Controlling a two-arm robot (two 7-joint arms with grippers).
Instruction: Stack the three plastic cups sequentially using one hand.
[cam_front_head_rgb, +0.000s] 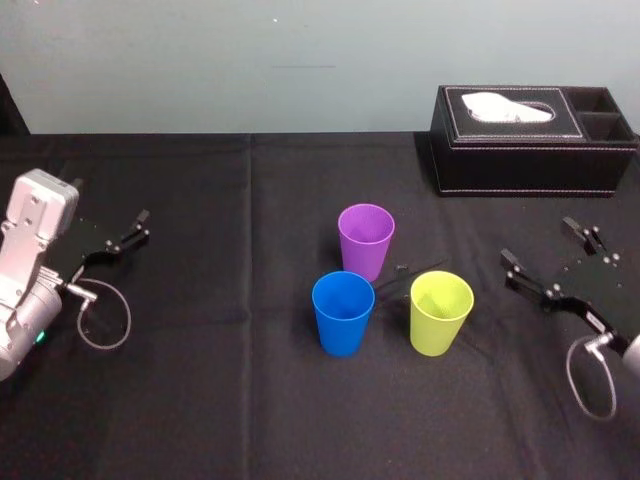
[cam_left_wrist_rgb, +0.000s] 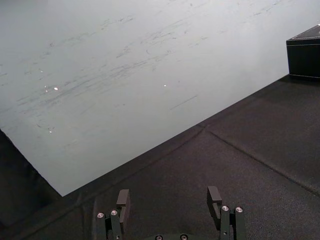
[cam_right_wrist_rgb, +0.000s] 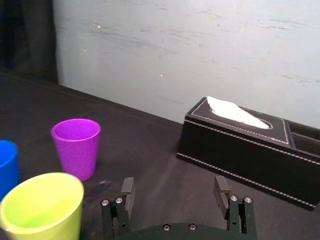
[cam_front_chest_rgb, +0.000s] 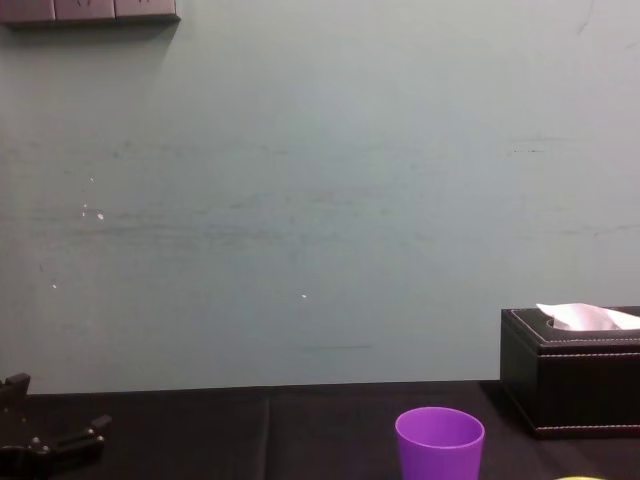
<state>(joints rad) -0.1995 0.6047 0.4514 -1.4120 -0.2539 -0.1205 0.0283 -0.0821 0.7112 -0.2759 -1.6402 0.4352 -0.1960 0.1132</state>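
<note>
Separately, the purple cup (cam_front_head_rgb: 366, 240), blue cup (cam_front_head_rgb: 343, 312) and yellow-green cup (cam_front_head_rgb: 440, 312) stand upright, unstacked, clustered mid-desk (cam_front_head_rgb: 200, 400). The left gripper (cam_front_head_rgb: 125, 235) sits near the left edge and the right gripper (cam_front_head_rgb: 540, 243) near the right edge, both with fingers spread wide, holding nothing.

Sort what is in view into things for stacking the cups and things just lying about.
For the job: purple cup, blue cup, yellow-green cup; right gripper, fingers open, near the yellow-green cup; left gripper, fingers open, at the far left.
Lying about: black tissue box at the back right.
</note>
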